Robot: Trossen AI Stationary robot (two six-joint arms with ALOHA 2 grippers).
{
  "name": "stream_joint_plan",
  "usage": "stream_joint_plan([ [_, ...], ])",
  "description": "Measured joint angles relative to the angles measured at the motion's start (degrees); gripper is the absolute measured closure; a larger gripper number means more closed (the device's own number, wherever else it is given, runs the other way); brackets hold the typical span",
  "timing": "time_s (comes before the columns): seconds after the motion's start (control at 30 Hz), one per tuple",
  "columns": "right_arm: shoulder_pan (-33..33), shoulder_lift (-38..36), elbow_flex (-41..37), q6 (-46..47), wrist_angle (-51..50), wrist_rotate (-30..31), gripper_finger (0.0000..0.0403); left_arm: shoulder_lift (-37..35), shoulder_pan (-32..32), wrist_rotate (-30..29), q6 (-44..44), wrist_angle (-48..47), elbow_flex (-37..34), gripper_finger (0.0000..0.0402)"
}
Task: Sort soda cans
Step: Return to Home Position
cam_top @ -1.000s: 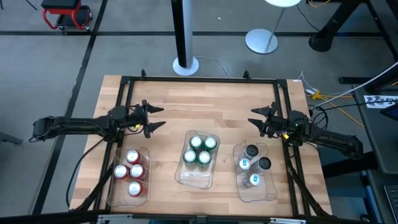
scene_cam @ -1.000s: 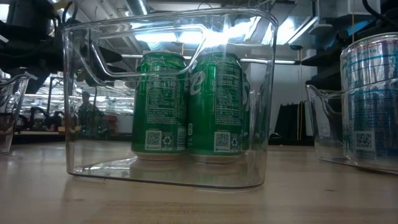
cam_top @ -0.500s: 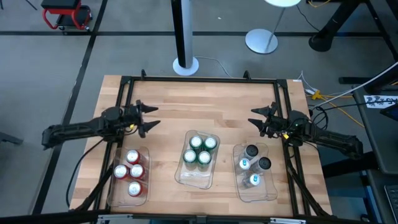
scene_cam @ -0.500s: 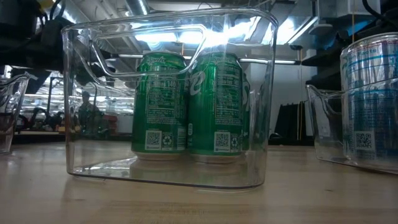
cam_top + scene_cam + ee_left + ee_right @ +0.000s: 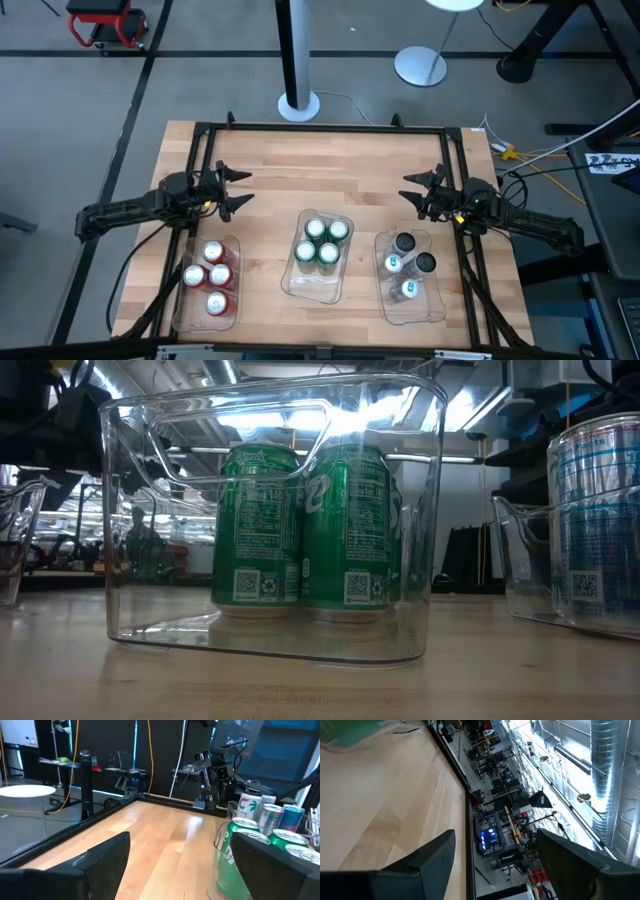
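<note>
Soda cans, sorted upright on the surface: red cans (image 5: pixel 208 275) in left tray (image 5: pixel 226 322), green cans (image 5: pixel 321 245) in middle tray (image 5: pixel 315 286), silver-grey cans (image 5: pixel 408 265) in right tray (image 5: pixel 426 312). Likely smooth, thin-walled, easily dented; grip gently mid-body. Left end effector (image 5: pixel 240 188) and right end effector (image 5: pixel 408 188): fingers apart, empty, beyond the trays.

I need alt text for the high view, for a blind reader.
Three clear trays on a wooden table hold red cans left, green cans middle, silver-grey cans right. The left gripper and right gripper, both open, hover empty beyond them.
</note>
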Motion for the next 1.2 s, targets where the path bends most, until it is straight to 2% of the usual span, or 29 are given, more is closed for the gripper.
stream_joint_plan([
  [0.7, 0.00, 0.04, 0.00, -4.13, 0.51, -2.40, 0.0125, 0.00, 0.00, 0.00, -2.54, -0.01, 0.00, 0.0068],
  [1.2, -0.01, 0.02, 0.00, -4.19, 0.44, -1.10, 0.0125, 0.00, 0.00, -0.01, -2.51, -0.03, 0.00, 0.0068],
])
